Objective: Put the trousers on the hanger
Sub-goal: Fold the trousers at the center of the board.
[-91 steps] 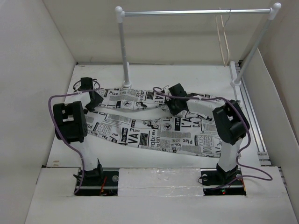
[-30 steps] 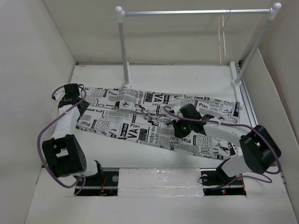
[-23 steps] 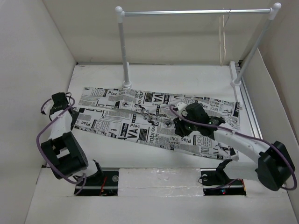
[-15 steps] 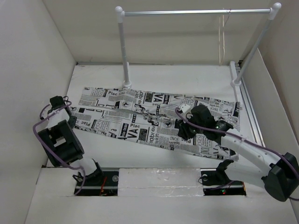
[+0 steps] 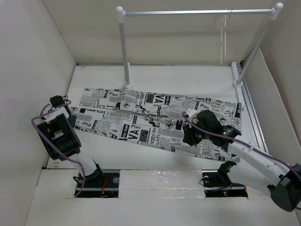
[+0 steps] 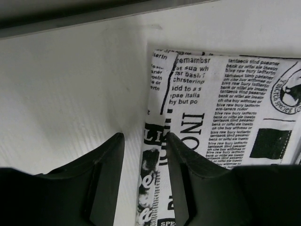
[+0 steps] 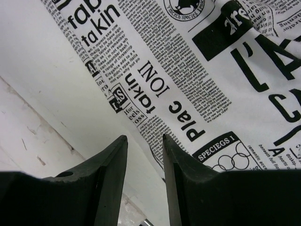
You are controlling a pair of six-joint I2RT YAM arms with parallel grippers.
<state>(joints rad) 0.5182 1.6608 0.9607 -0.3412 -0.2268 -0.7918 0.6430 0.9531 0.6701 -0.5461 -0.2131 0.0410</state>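
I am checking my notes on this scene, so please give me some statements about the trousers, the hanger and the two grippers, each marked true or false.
1. The trousers lie spread out on the table. True.
2. The hanger lies on the table beside the trousers. False: it hangs from the rail, near its right end.
3. The left gripper is at the left end of the trousers, jaws apart. True.
4. The right gripper holds the cloth lifted. False: it is open over the near edge of the flat trousers, gripping nothing.

hanger [image 5: 225, 40] — edge-on sliver, shape unreadable | trousers [image 5: 136, 117] — partly hidden under right arm [image 5: 254, 155], cropped in both wrist views
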